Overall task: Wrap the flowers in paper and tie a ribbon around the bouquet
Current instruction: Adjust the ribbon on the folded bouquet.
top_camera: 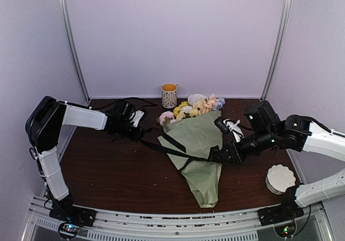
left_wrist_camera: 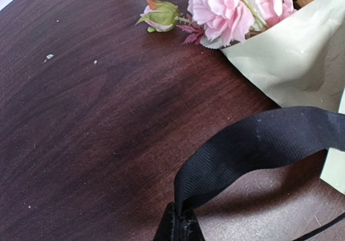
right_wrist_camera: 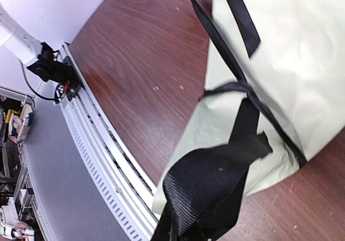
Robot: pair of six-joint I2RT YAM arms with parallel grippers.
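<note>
A: Left fingers [top_camera: 139, 134] and right fingers [top_camera: 214, 156] each pinch 1 end of the ribbon [left_wrist_camera: 259, 138], crossed over the paper [top_camera: 202, 144] mid-bench [top_camera: 108, 171].
B: Uneven tugging could drag the bundle, crush paper, or slip the loop off, loosening the flowers [top_camera: 194, 107].

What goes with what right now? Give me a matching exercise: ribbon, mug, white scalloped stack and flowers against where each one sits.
1 ribbon
2 mug
3 white scalloped stack
4 flowers

A near right corner of the table
B upright at the far edge
C stretched between left claw and right claw, across the paper
D poking out of the paper's far end

Pairs: 1-C, 2-B, 3-A, 4-D
</note>
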